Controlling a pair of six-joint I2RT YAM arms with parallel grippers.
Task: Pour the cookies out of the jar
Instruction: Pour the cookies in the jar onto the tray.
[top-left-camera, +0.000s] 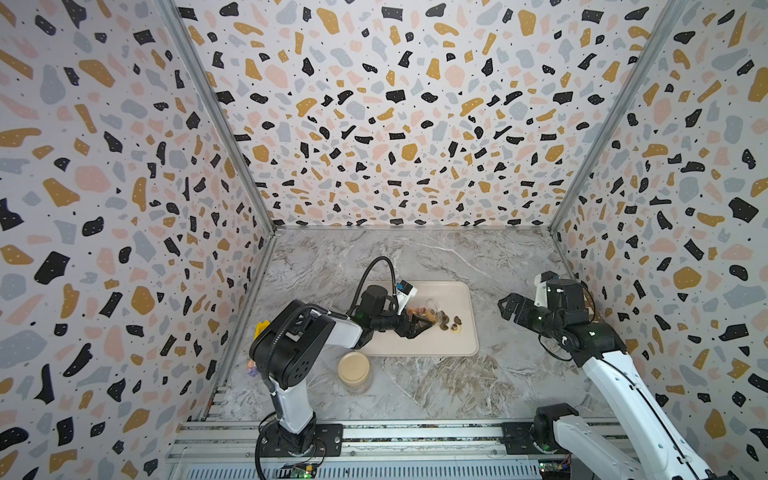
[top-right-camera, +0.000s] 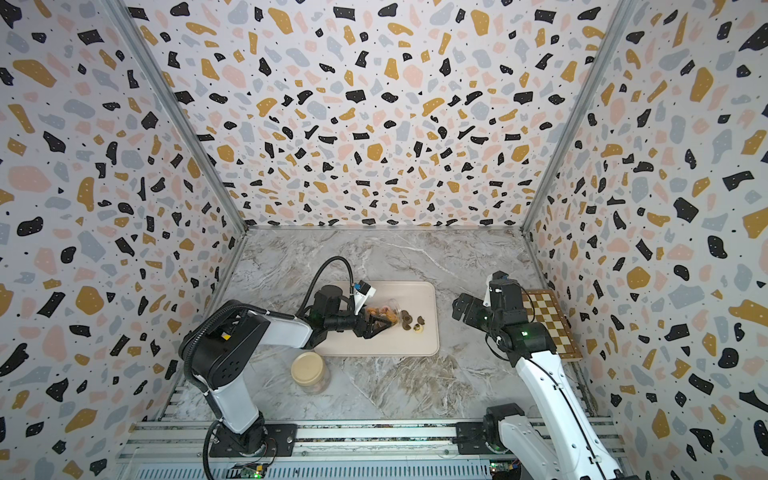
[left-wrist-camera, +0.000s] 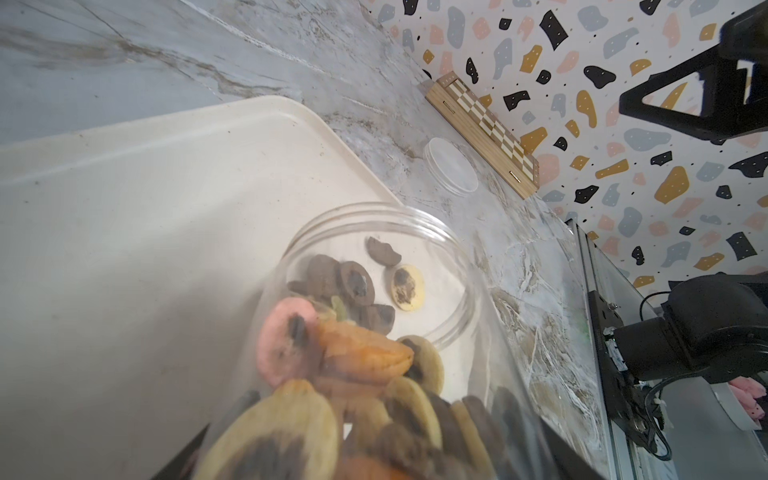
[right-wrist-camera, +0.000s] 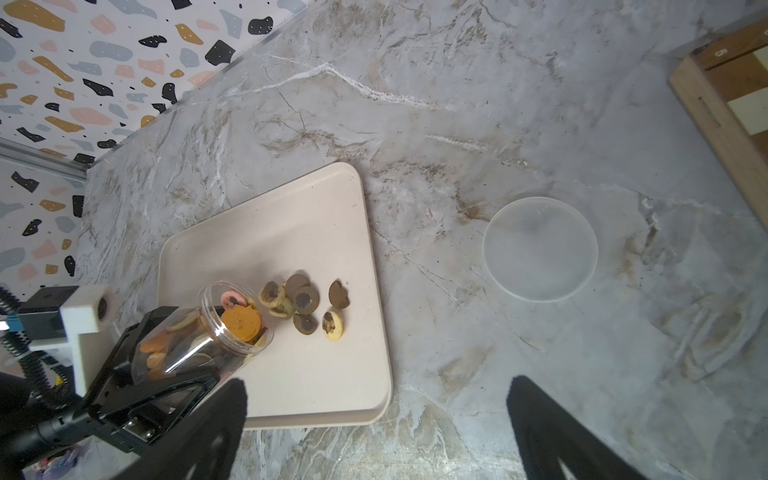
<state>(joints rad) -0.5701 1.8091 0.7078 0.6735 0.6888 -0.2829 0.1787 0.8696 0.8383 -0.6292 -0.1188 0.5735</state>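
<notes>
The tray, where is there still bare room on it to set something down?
Bare on the tray: the far strip between its back rim and the cookies, and the near strip in front of the jar. Crowded: the middle, where the tilted jar and spilled cookies are.

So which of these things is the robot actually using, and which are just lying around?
In use: left gripper, the tipped jar it grips, cookies, tray under them.
Lying about: clear lid, lidded jar, chessboard, open right gripper.
</notes>
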